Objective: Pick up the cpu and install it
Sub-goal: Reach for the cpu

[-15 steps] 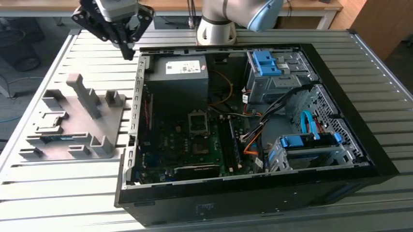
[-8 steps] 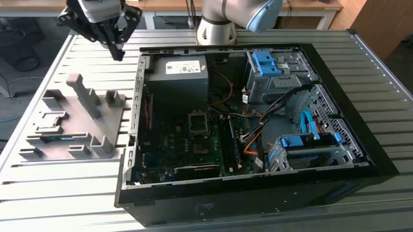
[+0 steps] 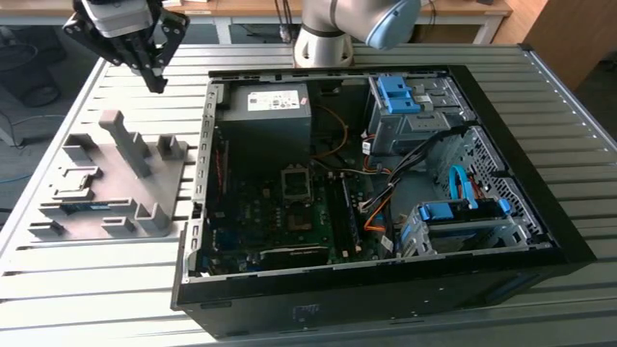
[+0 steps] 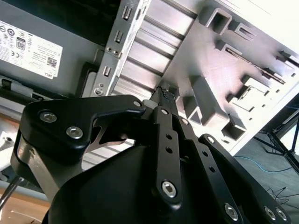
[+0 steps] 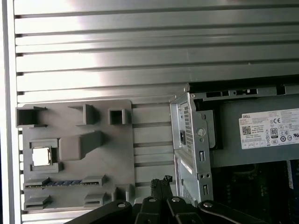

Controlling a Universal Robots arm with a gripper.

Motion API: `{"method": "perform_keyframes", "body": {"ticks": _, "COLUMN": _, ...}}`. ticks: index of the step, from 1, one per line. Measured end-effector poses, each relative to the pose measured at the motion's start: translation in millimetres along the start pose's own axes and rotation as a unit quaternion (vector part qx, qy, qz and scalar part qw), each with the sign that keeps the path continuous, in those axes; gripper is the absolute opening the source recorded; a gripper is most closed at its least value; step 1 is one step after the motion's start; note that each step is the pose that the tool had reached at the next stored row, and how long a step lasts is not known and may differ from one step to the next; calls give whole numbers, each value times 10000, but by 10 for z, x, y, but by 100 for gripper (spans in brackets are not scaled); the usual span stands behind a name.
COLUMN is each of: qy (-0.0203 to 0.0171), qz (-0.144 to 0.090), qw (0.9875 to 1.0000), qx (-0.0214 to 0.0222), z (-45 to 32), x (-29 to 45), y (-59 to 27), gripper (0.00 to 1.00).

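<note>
Hovering closed and empty, the gripper [image 3: 156,85] stands well apart from the cpu [image 5: 41,156], lying below it in the grey tray [image 5: 117,154]; I judge this the approach, and grasping calls for opened fingers.

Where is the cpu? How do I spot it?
Find the open computer case in the first wrist view; a grey tray lies beside it. The cpu sits in a square pocket there: small, square and shiny, unlike the long thin memory stick.
</note>
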State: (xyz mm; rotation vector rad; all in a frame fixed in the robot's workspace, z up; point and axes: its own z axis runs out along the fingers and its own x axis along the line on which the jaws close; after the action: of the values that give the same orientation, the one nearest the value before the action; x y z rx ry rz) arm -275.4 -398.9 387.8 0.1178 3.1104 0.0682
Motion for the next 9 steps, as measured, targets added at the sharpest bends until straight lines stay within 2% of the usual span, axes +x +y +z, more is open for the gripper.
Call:
{"method": "perform_keyframes", "body": {"ticks": 7, "qy": 0, "qz": 1, "qw": 10000, "qx": -11, "z": 2, "x": 144, "y": -11, "gripper": 10}}
{"method": "perform_keyframes", "body": {"ticks": 8, "qy": 4, "qz": 1, "qw": 10000, "qx": -11, "z": 2, "x": 161, "y": -13, "gripper": 10}}
{"method": "perform_keyframes", "body": {"ticks": 9, "qy": 29, "qz": 2, "qw": 10000, "qx": -10, "z": 7, "x": 170, "y": -13, "gripper": 10}}
